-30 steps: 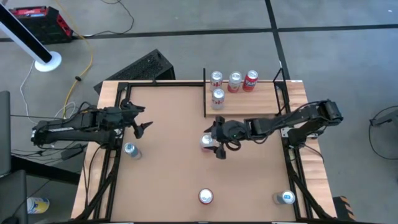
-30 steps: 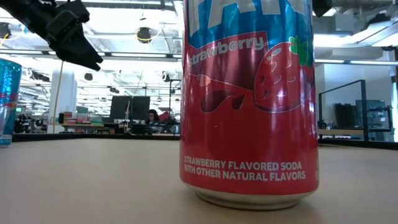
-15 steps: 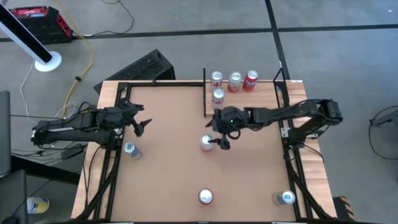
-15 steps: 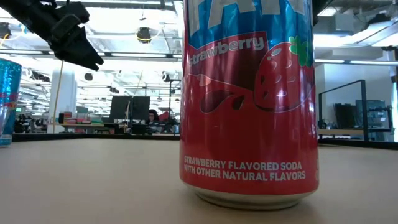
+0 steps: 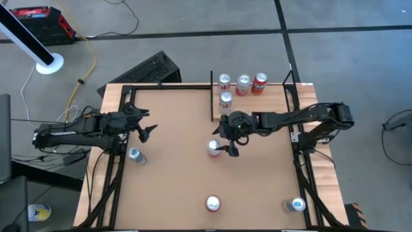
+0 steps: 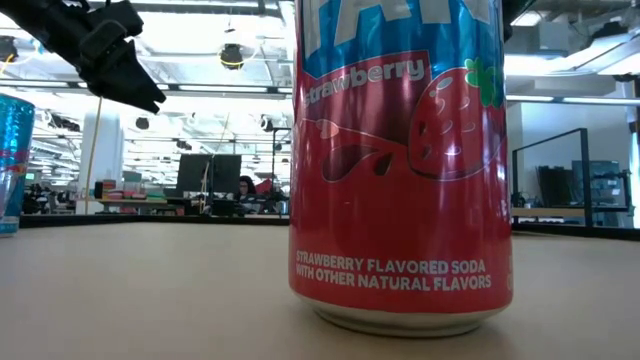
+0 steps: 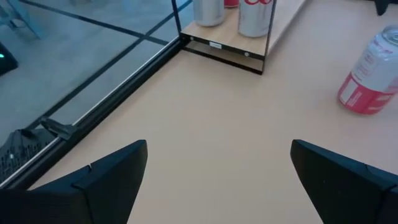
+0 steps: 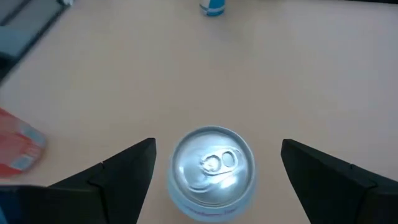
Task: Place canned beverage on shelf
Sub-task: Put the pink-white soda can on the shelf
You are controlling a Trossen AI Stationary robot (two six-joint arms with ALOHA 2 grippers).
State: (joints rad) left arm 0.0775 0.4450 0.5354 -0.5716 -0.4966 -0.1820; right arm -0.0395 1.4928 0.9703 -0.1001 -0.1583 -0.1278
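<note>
A silver-topped can (image 5: 213,149) stands upright on the table's middle; the right wrist view shows its top (image 8: 213,163). My right gripper (image 5: 224,143) is over it, open, with one finger on each side of the can (image 8: 217,143) and a gap to both. The shelf (image 5: 257,106), a pale plank with black posts, lies at the far right and bears several upright cans (image 5: 243,84). My left gripper (image 5: 148,122) is open and empty above the table's left part (image 7: 219,149).
A strawberry soda can (image 5: 213,204) stands near the front edge and fills the low view (image 6: 400,170). Blue cans stand at the left (image 5: 134,154) and the front right (image 5: 296,205). A black frame (image 5: 122,96) runs along the table's edges.
My right arm has barely moved while its gripper has stayed open by the middle can, turning about it. The can has stayed where it was.
</note>
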